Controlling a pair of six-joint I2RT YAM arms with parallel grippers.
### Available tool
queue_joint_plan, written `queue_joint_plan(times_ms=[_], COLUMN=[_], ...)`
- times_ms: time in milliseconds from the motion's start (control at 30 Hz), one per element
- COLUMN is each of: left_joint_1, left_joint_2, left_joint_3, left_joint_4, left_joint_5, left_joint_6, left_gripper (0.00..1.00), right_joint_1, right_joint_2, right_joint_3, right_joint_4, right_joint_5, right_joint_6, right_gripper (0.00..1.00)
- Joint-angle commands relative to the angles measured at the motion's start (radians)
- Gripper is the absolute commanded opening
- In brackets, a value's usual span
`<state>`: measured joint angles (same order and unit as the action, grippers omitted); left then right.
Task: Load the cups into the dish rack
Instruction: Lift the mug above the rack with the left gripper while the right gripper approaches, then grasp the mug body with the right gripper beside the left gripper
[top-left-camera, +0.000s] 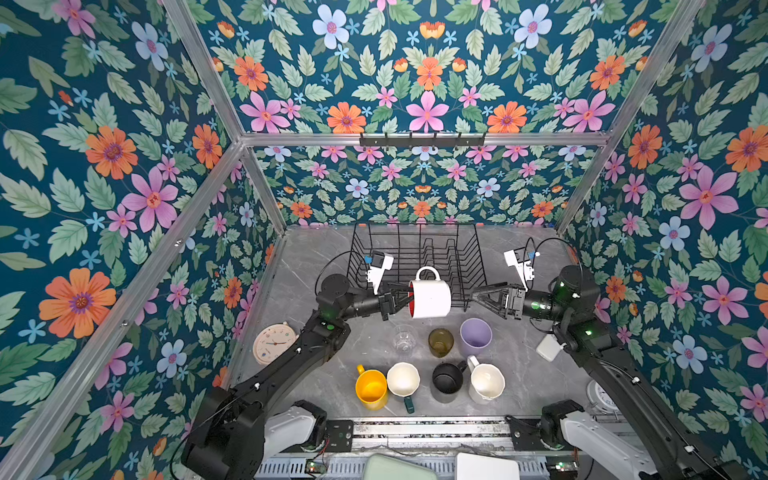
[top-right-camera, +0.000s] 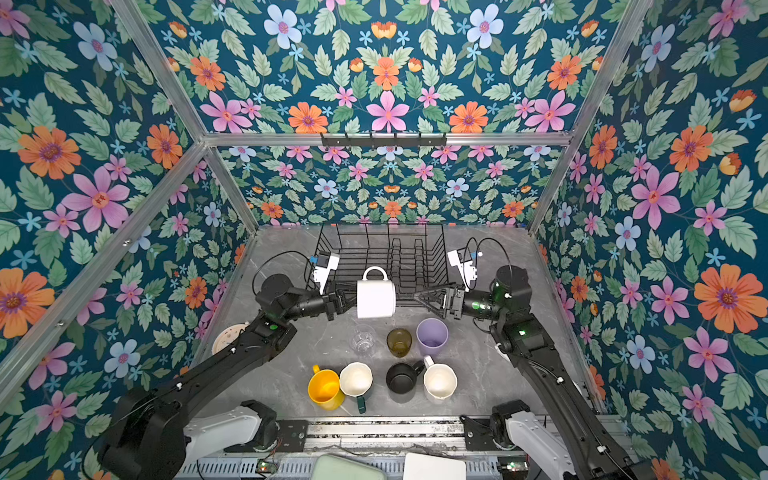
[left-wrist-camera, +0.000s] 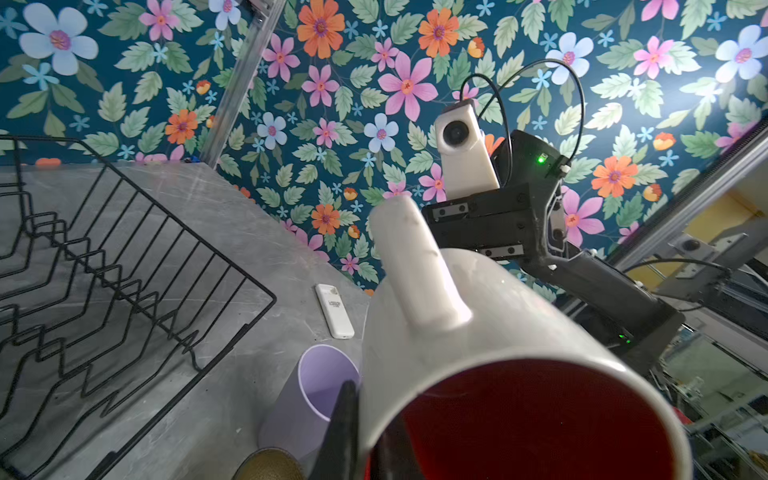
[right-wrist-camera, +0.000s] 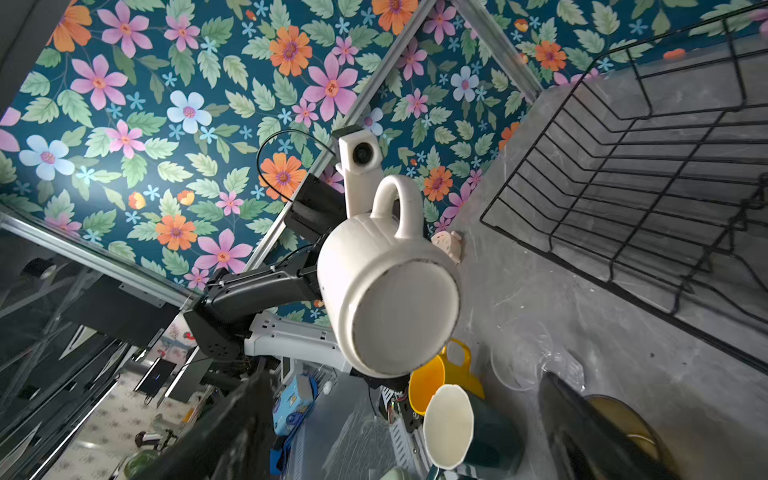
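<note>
My left gripper (top-left-camera: 405, 297) (left-wrist-camera: 365, 440) is shut on the rim of the red-inside white mug (top-left-camera: 430, 297) (top-right-camera: 376, 299) (left-wrist-camera: 478, 353), one finger inside and one outside. The mug hangs sideways over the front edge of the black dish rack (top-left-camera: 415, 249) (top-right-camera: 382, 245), handle toward the rack. My right gripper (top-left-camera: 476, 293) (right-wrist-camera: 399, 436) stands open just right of the mug's base (right-wrist-camera: 386, 299), not touching it. On the table stand a clear glass (top-left-camera: 404, 338), amber glass (top-left-camera: 440, 341), lilac tumbler (top-left-camera: 476, 336), yellow mug (top-left-camera: 371, 388), dark-green mug (top-left-camera: 403, 380), black mug (top-left-camera: 448, 380) and white mug (top-left-camera: 486, 382).
A round alarm clock (top-left-camera: 274, 343) lies by the left arm. A small white remote (top-left-camera: 548, 347) sits under the right arm, and another clock (top-left-camera: 600, 395) at the front right. A black hook rail (top-left-camera: 422, 139) hangs on the back frame.
</note>
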<state>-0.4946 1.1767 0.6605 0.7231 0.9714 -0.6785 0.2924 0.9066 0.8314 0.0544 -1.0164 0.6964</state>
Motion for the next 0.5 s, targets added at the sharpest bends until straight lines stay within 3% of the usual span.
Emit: queue_joint_plan(times_ms=[0, 467], left_joint_1=[0.002, 0.002], left_joint_2=[0.016, 0.055], left_joint_3=[0.014, 0.017], left_joint_4=[0.169, 0.201], left_joint_5=[0.051, 0.072], left_joint_6=[-0.062, -0.075], left_gripper=[0.00, 0.00], right_joint_1=[0.037, 0.121], right_joint_2=[0.017, 0.083], right_joint_3=[0.019, 0.048], right_joint_4=[0.009, 0.084], right_joint_5=[0.011, 0.023], right_joint_6=[-0.035, 0.003], right_gripper=[0.99, 0.99])
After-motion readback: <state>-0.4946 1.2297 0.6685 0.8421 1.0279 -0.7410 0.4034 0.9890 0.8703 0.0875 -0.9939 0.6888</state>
